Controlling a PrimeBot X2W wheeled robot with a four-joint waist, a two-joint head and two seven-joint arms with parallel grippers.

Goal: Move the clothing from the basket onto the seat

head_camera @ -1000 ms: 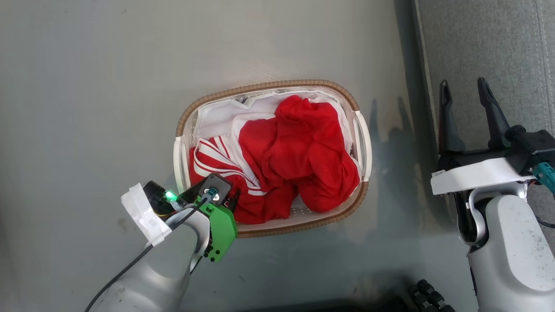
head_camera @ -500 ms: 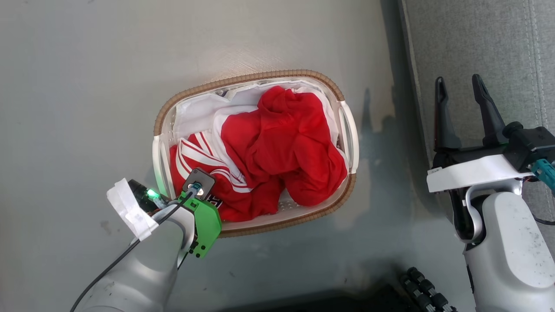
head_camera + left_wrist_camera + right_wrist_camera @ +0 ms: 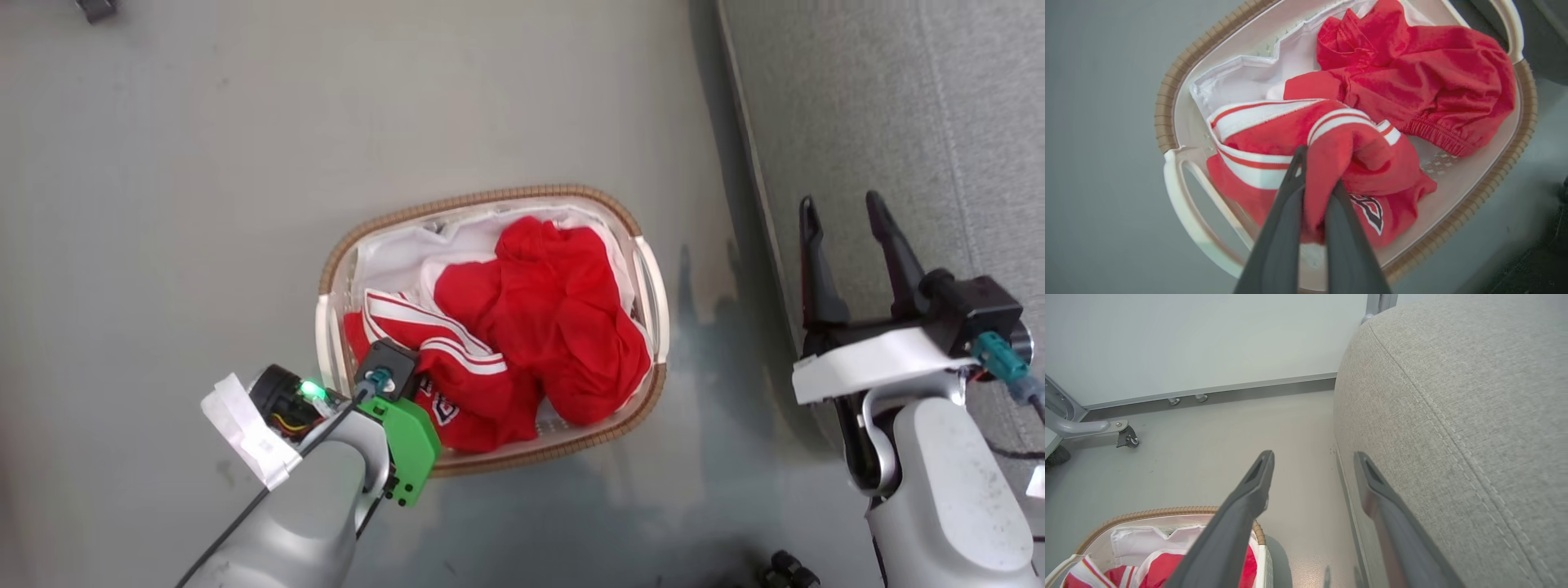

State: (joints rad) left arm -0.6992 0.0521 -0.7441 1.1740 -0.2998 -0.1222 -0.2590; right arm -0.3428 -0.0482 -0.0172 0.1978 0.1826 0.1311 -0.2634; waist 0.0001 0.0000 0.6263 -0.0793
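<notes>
Now the left gripper point(image 3: 1318, 169) is pinching a fold of the striped red garment point(image 3: 1265, 134) between its two dark fingers, which are sitting almost together with cloth bunched between them. The rest of that garment is lying in the basket point(image 3: 1167, 110) just beyond and below the fingertips, over the white liner point(image 3: 1241, 77). The plainer red garment point(image 3: 1429, 85) is sitting farther out to their right, touching the striped one. By my judgement the lift is calling for a straight, unhurried rise, since the pinch is taking only a small fold and the hanging cloth could be catching the rim or tugging its neighbour. The right gripper point(image 3: 1314, 457) is hanging wide and empty, the grey seat point(image 3: 1453, 416) rising just beside its right finger. Pale smooth floor point(image 3: 1208, 457) is stretching ahead of those fingers to a light wall point(image 3: 1208, 335).
</notes>
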